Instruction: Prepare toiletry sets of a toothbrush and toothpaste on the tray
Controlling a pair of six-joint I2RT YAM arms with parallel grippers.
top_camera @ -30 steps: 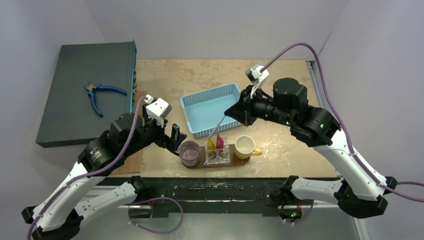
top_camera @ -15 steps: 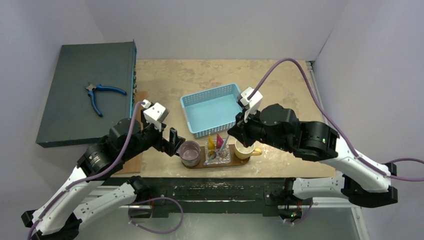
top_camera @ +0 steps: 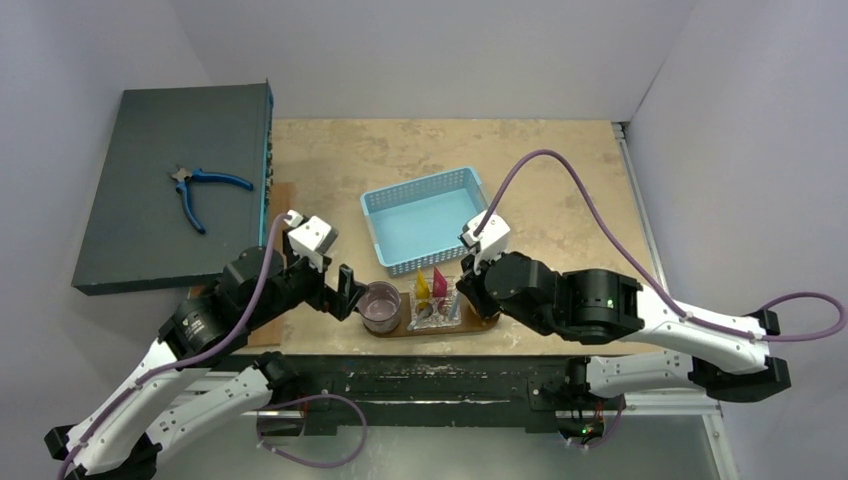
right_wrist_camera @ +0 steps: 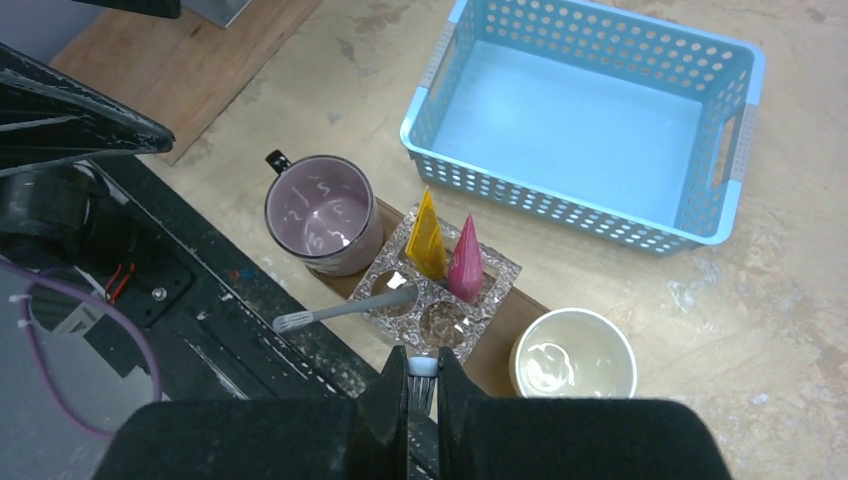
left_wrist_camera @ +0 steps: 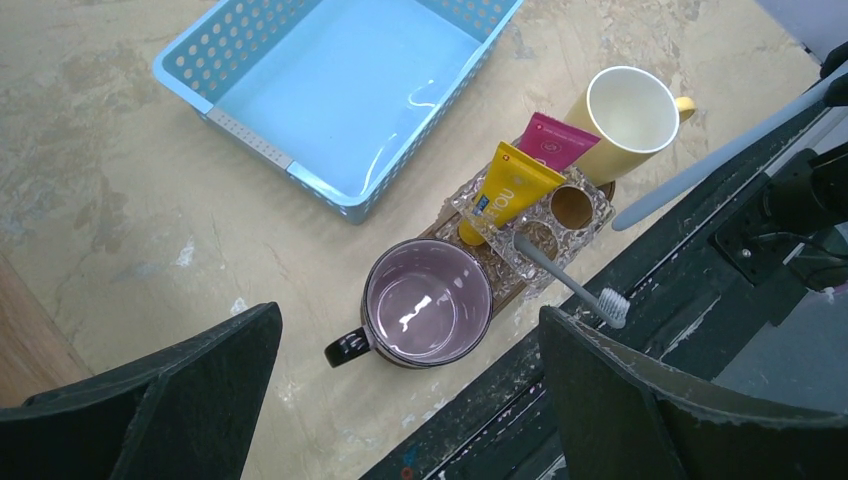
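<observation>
- The right pincer [right_wrist_camera: 422,388], clenched on the toothbrush [left_wrist_camera: 720,155], may miss the glass holder [right_wrist_camera: 497,268] and topple the toothpaste [right_wrist_camera: 430,240].
- The left pincer [left_wrist_camera: 410,380], released wide, could bump the purple mug [left_wrist_camera: 428,300].

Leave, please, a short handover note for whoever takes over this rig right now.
Left pincer: open, holding nothing, beside the purple mug.
Right pincer: shut on the pale toothbrush, above the glass holder on the tray.
Done: grey toothbrush, yellow tube and pink tube sit in the holder.
Left: probably lower the pale toothbrush into a free hole and release.
</observation>
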